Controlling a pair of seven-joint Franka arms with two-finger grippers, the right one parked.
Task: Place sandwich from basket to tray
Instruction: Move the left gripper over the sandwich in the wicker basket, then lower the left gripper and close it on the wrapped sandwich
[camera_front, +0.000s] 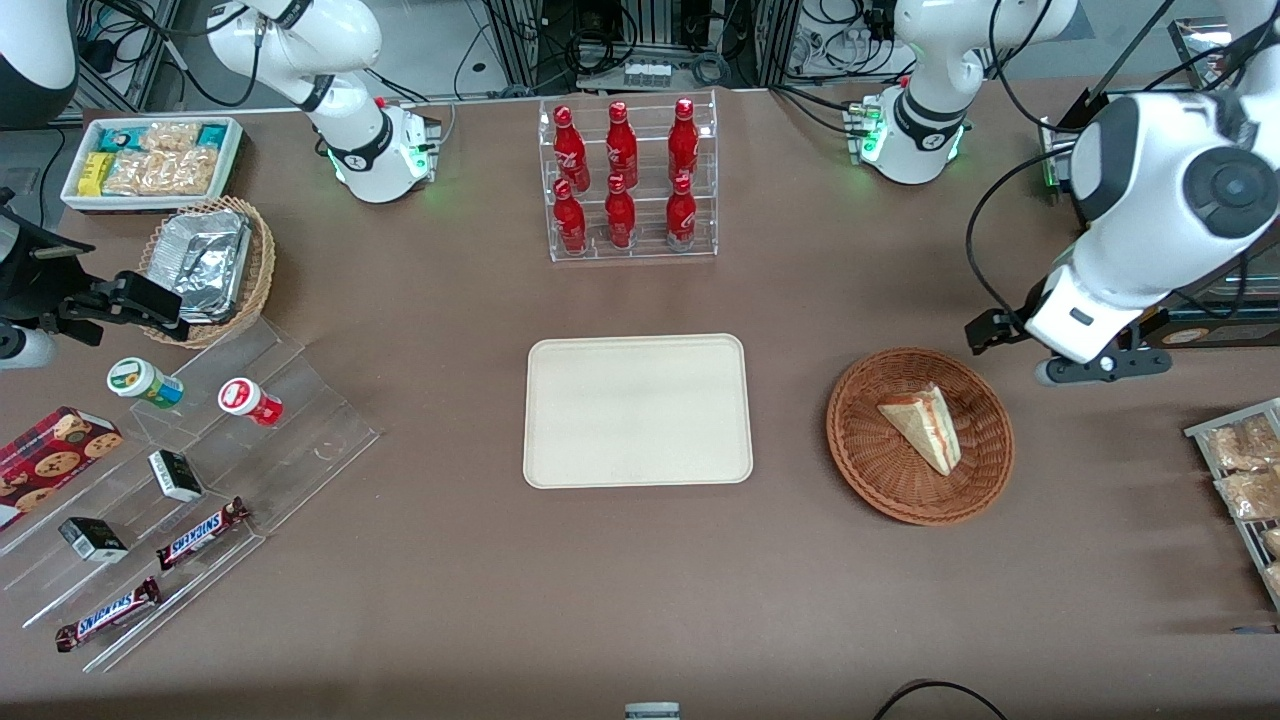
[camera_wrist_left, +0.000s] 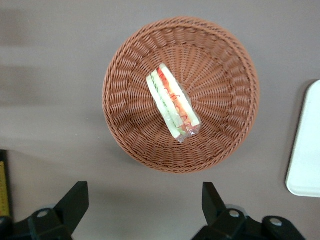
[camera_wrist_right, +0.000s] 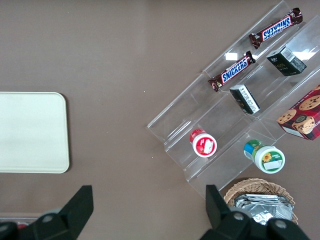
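The sandwich (camera_front: 925, 428), a clear-wrapped white bread wedge with a red and green filling stripe, lies in the round reddish-brown wicker basket (camera_front: 868, 470). The cream tray (camera_front: 637, 410) lies flat beside the basket, toward the parked arm's end, with nothing on it. The left arm's gripper (camera_front: 1055, 350) hangs above the table beside the basket, a little farther from the front camera and toward the working arm's end. In the left wrist view the gripper (camera_wrist_left: 144, 202) is open and empty, with the sandwich (camera_wrist_left: 172, 107), the basket (camera_wrist_left: 225, 65) and a tray corner (camera_wrist_left: 306, 150) below it.
A clear rack of red bottles (camera_front: 630, 180) stands farther from the front camera than the tray. A wire rack of bagged pastries (camera_front: 1245, 470) sits at the working arm's end. A clear stepped stand with snacks (camera_front: 180, 470), a tan foil-tray basket (camera_front: 210, 265) and a white bin (camera_front: 150, 160) sit at the parked arm's end.
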